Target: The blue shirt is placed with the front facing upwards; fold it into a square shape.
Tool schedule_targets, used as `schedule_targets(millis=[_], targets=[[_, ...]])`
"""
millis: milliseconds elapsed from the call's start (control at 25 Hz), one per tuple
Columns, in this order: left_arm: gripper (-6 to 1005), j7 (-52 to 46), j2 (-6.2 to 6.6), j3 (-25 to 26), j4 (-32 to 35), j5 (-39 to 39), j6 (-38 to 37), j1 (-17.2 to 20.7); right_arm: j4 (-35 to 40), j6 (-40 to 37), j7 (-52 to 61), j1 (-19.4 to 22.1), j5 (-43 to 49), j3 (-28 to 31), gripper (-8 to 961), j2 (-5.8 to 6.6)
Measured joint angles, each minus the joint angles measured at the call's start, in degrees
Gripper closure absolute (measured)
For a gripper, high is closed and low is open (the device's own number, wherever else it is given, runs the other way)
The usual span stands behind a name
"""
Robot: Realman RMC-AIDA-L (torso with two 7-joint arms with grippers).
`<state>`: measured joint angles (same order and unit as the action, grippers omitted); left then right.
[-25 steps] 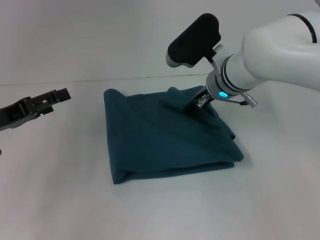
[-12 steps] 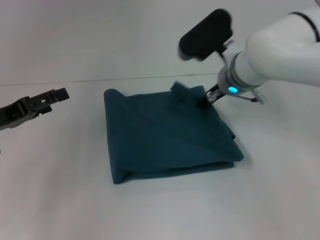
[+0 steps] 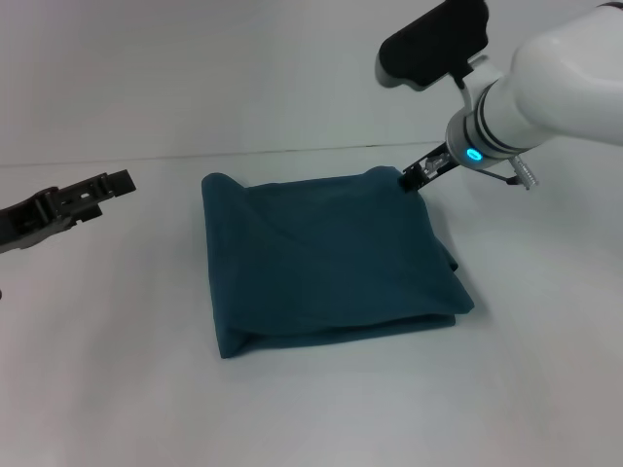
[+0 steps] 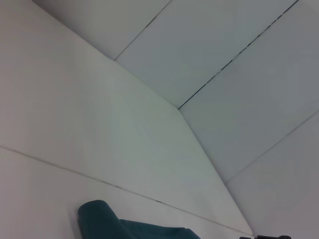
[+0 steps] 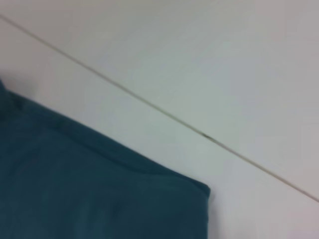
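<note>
Shirt folded on the white table, right gripper at its far right corner.

The blue shirt [image 3: 326, 263] lies on the white table [image 3: 117, 389] as a roughly square bundle of plain teal fabric, with no lettering showing; stacked layers show along its near edge, and a soft hump rises at the far left corner. The right gripper [image 3: 413, 178] points down at the far right corner of the shirt, its tip at the fabric's edge; it is not pinching the cloth, but whether its fingers are parted cannot be told. The right arm's wrist carries a lit blue ring. The left gripper [image 3: 107, 185] hovers over bare table well to the left of the shirt, and its finger state cannot be told either. The right wrist view shows one corner of the shirt [image 5: 99, 194] lying flat on the table.
</note>
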<state>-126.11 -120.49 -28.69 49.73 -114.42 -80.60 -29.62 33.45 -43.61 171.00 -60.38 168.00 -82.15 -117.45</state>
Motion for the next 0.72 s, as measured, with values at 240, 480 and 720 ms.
schedule_targets(millis=[240,480,720], targets=[[49,0.1,0.1,0.7,0.0,0.1,0.0,0.1,9.9,-4.2,-5.4,4.3,-3.4,10.1,336,-0.67],[49,-0.2,0.31,0.7,0.2,-0.2,-0.7,-0.1,14.6,-17.7,-24.5,9.7,-29.8,24.1,336,1.12],[49,-0.2,0.78,0.8,0.3,-1.2,-3.1,0.2,14.5,-34.3,-40.3,18.5,-54.3,33.3,336,3.73]])
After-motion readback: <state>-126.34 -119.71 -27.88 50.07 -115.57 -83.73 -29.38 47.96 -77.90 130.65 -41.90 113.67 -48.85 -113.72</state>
